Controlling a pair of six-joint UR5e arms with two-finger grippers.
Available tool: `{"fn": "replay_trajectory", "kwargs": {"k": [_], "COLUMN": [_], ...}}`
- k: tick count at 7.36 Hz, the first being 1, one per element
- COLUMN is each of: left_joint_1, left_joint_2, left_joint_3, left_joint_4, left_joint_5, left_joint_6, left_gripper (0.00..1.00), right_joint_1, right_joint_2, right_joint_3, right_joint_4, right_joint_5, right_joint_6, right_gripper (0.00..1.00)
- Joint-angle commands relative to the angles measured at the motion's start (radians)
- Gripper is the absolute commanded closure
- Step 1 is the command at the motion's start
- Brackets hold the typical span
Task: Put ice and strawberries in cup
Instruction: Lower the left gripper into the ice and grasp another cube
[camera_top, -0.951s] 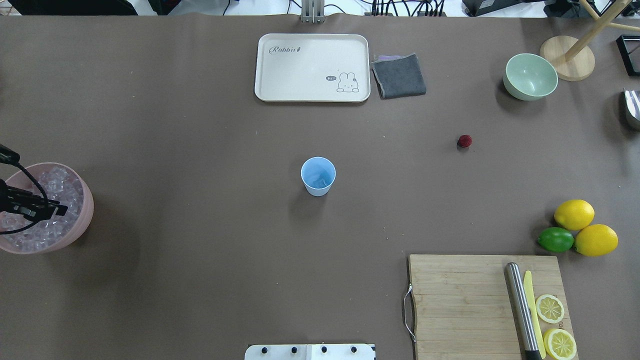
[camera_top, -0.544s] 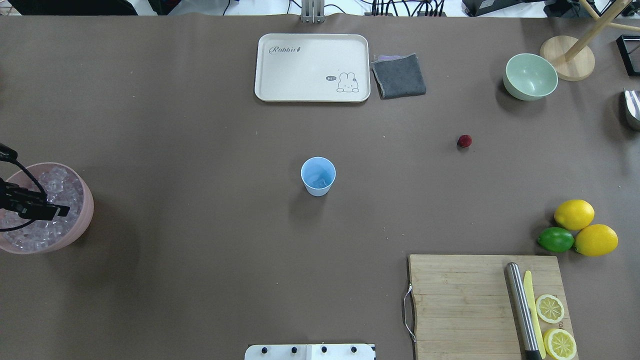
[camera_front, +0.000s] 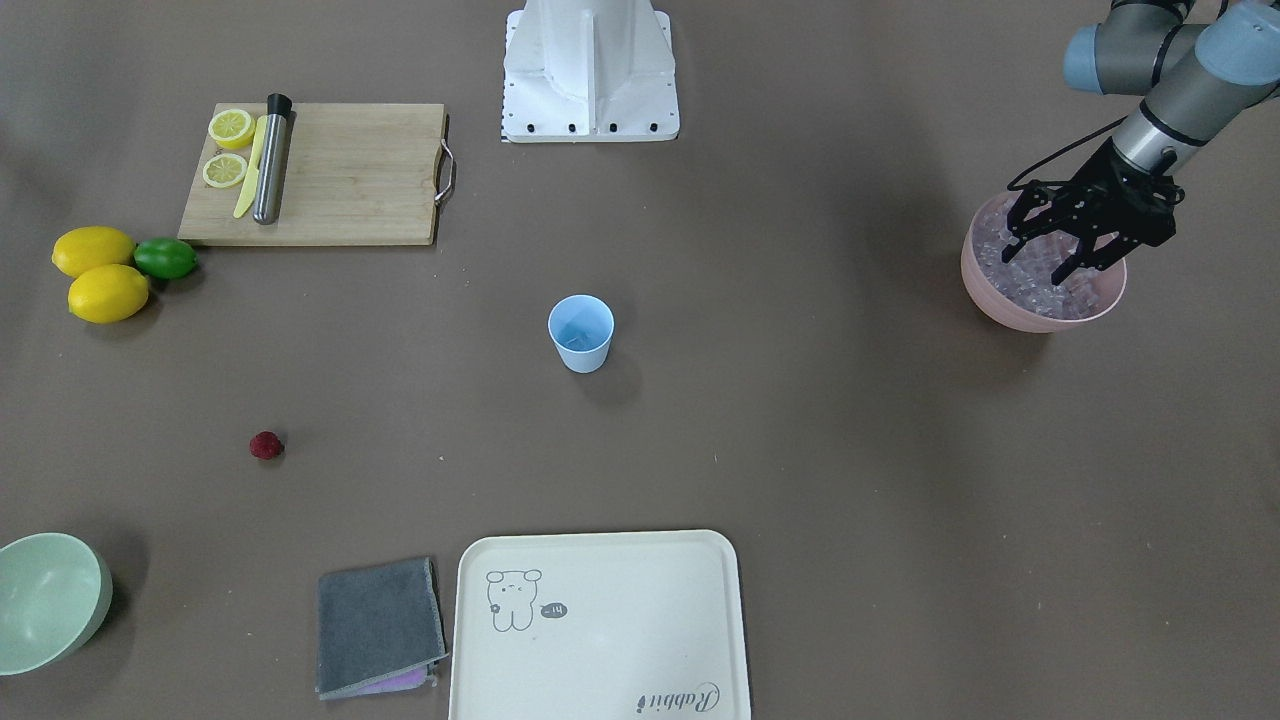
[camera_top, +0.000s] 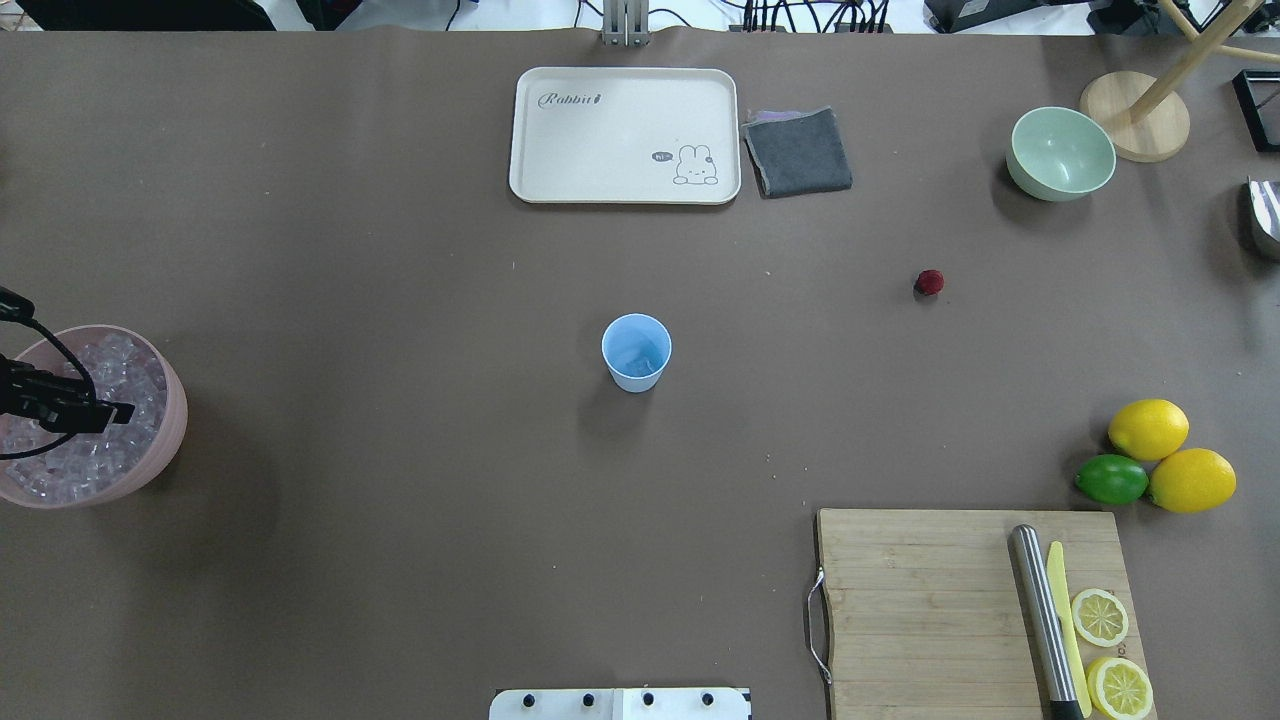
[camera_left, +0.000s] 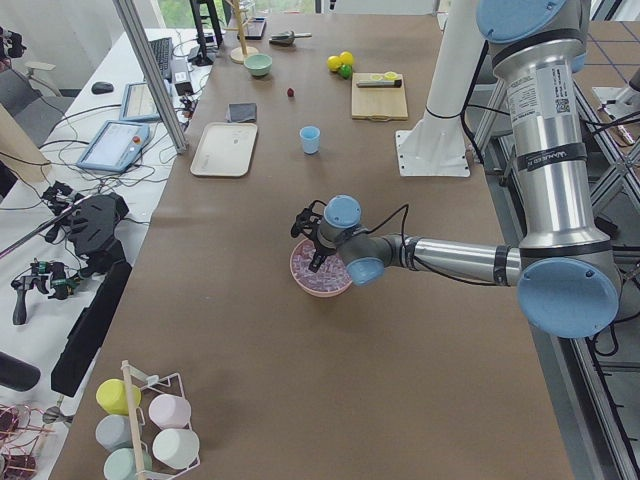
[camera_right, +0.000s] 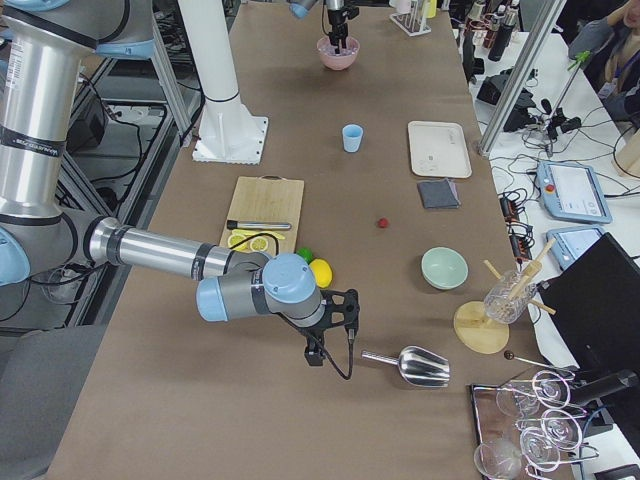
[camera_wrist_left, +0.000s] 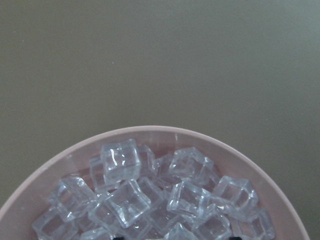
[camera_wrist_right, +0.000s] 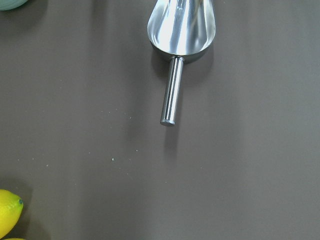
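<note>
The light-blue cup (camera_top: 636, 351) (camera_front: 581, 333) stands upright mid-table, apart from both arms. The ice (camera_wrist_left: 150, 195) (camera_top: 112, 362), clear cubes, fills a pink bowl (camera_front: 1008, 308) (camera_top: 172, 425) at the table's left end. My left gripper (camera_front: 1040, 265) (camera_top: 100, 412) hangs open just over the ice, nothing between its fingers. One dark-red raspberry (camera_top: 929, 282) (camera_front: 265, 445) lies alone on the right half. My right gripper (camera_right: 322, 352) shows only in the exterior right view, hovering near a metal scoop (camera_wrist_right: 180, 30); it is open.
A cream tray (camera_top: 624, 190) and grey cloth (camera_top: 798, 152) lie at the far edge, with a pale green bowl (camera_top: 1061, 152) to their right. Two lemons (camera_top: 1148, 428) and a lime (camera_top: 1111, 479) sit beside a cutting board (camera_top: 920, 600) holding a knife and lemon slices.
My left gripper has shifted slightly toward the table's far side over the ice bowl. Nothing else has moved.
</note>
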Motion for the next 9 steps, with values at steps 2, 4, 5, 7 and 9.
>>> {"fn": "replay_trajectory", "kwargs": {"k": [2,4,5,7,9], "left_joint_1": [0.002,0.003,0.003,0.014,0.025], "left_joint_2": [0.001,0.002,0.002,0.004,0.004], "left_joint_3": [0.003,0.001,0.000,-0.003,0.000], "left_joint_4": [-0.002,-0.002,-0.002,-0.003,-0.003], "left_joint_5": [0.009,0.007,0.006,0.007,0.009], "left_joint_6": [-0.002,-0.002,-0.002,-0.006,-0.008], "left_gripper": [0.37,0.37,0.37,0.37,0.38], "right_joint_1": [-0.001,-0.001,-0.001,-0.001,-0.001], "right_joint_2": [-0.002,-0.002,-0.002,-0.002,-0.002], "right_joint_3": [0.000,0.000,0.000,0.000,0.000], "right_joint_4": [0.001,0.001,-0.001,-0.001,-0.001], "right_joint_5": [0.000,0.000,0.000,-0.002,-0.002], "right_joint_6": [0.000,-0.002,0.000,0.001,0.003], "right_gripper": [0.00,0.00,0.00,0.00,0.00]}}
